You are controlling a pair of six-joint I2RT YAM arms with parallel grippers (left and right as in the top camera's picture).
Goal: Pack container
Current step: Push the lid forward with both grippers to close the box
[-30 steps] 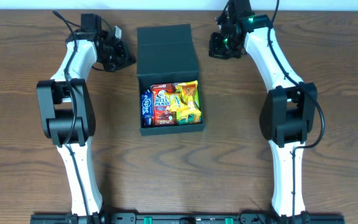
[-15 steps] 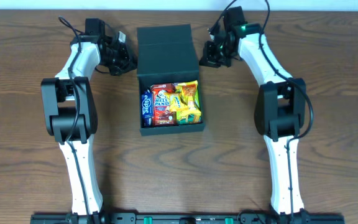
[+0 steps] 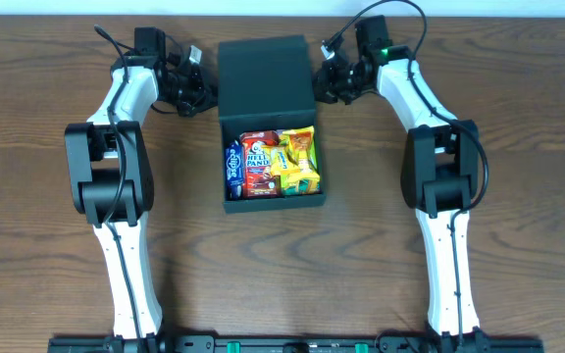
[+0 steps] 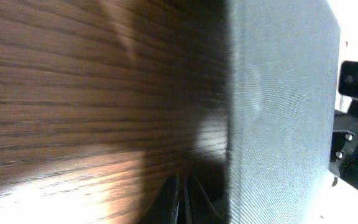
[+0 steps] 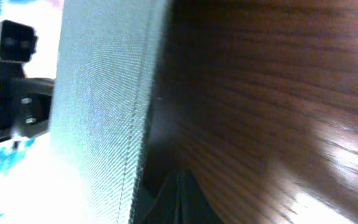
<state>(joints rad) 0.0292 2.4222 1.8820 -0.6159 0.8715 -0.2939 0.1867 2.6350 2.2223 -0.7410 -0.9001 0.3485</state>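
The container is a dark square box at the table's middle, its flap lid laid open toward the back. Inside lie several snack packets, blue, red and yellow. My left gripper is shut and empty, its tip right at the lid's left edge. My right gripper is shut and empty at the lid's right edge. In the left wrist view the shut gripper points along the wood beside the textured lid. The right wrist view shows the shut gripper beside the lid.
The wooden table stretches around the box on all sides. Both arms reach in from the front, their bases at the near edge. A pale wall strip runs along the back edge.
Both grippers have moved inward toward the open lid, the left one rightward and the right one leftward, ending at its side edges. The box has shifted slightly.
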